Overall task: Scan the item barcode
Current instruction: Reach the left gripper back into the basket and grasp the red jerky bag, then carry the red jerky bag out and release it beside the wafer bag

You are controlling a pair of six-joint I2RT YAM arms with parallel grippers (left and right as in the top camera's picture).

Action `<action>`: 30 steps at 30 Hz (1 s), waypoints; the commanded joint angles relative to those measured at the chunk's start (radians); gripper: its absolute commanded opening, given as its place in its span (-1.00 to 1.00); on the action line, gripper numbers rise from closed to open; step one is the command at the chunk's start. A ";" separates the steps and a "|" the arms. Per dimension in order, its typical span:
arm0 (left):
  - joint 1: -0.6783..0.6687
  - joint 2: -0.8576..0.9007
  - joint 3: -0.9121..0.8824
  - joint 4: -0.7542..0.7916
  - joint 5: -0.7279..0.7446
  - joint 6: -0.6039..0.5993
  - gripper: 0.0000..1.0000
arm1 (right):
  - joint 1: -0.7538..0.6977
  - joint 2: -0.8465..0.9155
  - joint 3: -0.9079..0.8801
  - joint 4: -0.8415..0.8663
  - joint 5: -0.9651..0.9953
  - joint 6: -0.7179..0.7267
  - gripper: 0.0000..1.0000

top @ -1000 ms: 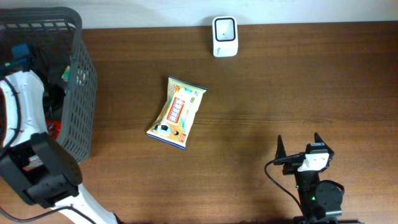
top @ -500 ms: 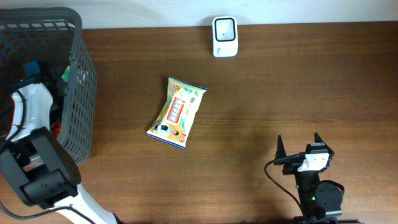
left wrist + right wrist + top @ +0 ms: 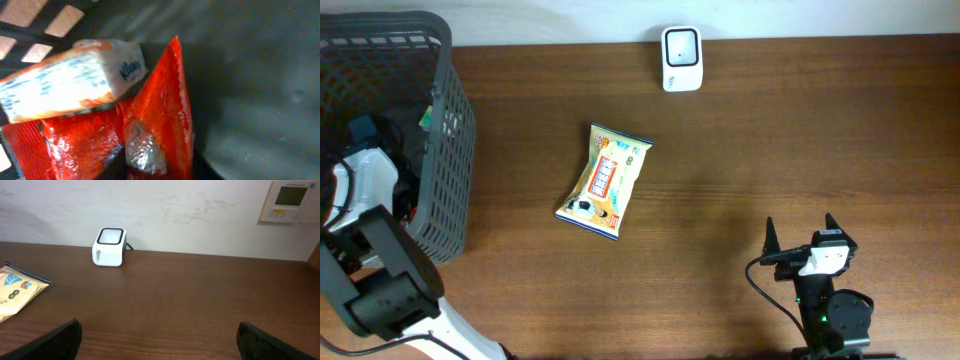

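Overhead, a dark wood-grain desk [image 3: 770, 150] carries a grey mesh basket [image 3: 450, 130] at its far-left corner. A boxy white scanner [image 3: 681, 58] sits at the far edge and a flat, glossy yellow pouch [image 3: 605, 180] lies near the middle. The left arm [image 3: 365, 180] dips into the basket, hiding the left gripper. The right gripper [image 3: 800, 222] sits by the near edge, fingers spread wide.

Left wrist: a crinkled red foil pack [image 3: 160, 110] touches a soft white-and-orange tissue pack [image 3: 70, 87] on the basket's smooth dark floor. The left gripper is closing.

Right wrist: both dark fingers [image 3: 60, 340] stand far apart, with the scanner and pouch beyond them.
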 commanded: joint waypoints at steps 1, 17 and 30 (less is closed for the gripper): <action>0.003 -0.001 0.004 -0.008 0.031 -0.006 -0.95 | -0.005 -0.006 -0.008 -0.003 0.015 0.001 0.97; -0.043 -0.427 0.394 -0.118 0.521 0.038 -1.00 | -0.005 -0.006 -0.008 -0.003 0.015 0.000 0.97; -0.755 -0.426 0.391 -0.081 0.603 0.059 -1.00 | -0.005 -0.006 -0.008 -0.003 0.015 0.000 0.97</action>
